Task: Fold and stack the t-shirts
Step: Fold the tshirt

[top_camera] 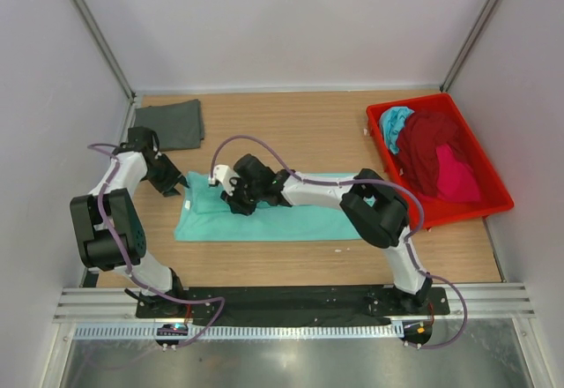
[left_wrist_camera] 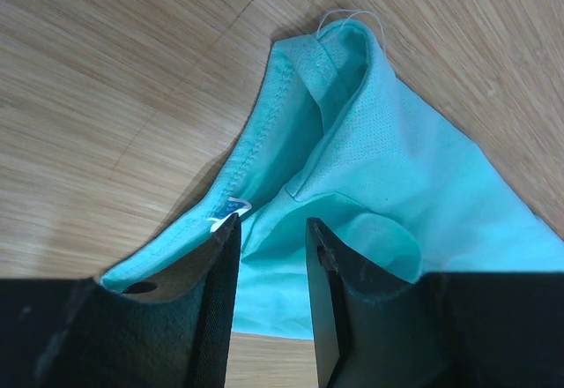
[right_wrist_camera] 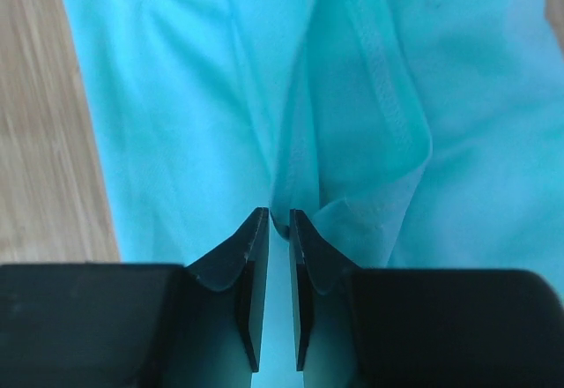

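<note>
A mint green t-shirt (top_camera: 291,216) lies as a long folded strip across the middle of the table. My left gripper (top_camera: 181,185) sits at its left end, by the collar. In the left wrist view that gripper (left_wrist_camera: 271,225) stands open over the collar and its white label, the cloth (left_wrist_camera: 397,167) loose behind the gap. My right gripper (top_camera: 231,198) rests on the shirt's left part. Seen from the right wrist, it (right_wrist_camera: 278,216) is pinched on a raised fold of the mint cloth (right_wrist_camera: 159,97). A dark grey t-shirt (top_camera: 172,123) lies folded at the back left.
A red plastic tray (top_camera: 411,101) at the right holds a maroon t-shirt (top_camera: 432,145), a pink one (top_camera: 456,176) and a turquoise one (top_camera: 395,123) in a heap. White walls close in the table on three sides.
</note>
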You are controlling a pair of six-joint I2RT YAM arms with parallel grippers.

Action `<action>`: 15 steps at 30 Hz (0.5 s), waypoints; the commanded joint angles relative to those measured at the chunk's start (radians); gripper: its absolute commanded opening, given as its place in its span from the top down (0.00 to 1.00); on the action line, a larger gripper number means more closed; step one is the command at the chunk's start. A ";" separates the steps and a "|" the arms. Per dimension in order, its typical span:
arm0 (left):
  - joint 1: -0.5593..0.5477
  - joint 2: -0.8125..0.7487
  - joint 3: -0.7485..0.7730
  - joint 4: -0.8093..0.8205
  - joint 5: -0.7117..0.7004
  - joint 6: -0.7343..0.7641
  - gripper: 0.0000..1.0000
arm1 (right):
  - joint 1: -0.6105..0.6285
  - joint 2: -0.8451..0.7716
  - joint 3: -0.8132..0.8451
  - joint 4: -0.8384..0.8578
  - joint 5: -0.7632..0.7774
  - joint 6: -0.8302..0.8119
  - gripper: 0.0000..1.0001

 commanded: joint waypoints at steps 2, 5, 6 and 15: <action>0.008 -0.024 0.001 0.012 0.015 0.016 0.63 | 0.023 -0.138 -0.086 0.030 0.035 -0.024 0.80; 0.004 -0.035 -0.022 0.021 0.051 0.013 0.63 | 0.031 -0.183 -0.143 0.049 0.051 -0.018 0.82; 0.004 -0.040 -0.037 0.033 0.070 0.010 0.62 | 0.032 -0.194 -0.154 0.061 0.061 -0.016 0.82; -0.029 -0.129 -0.116 0.039 0.082 -0.015 0.62 | 0.032 -0.250 -0.168 0.085 0.109 0.089 0.77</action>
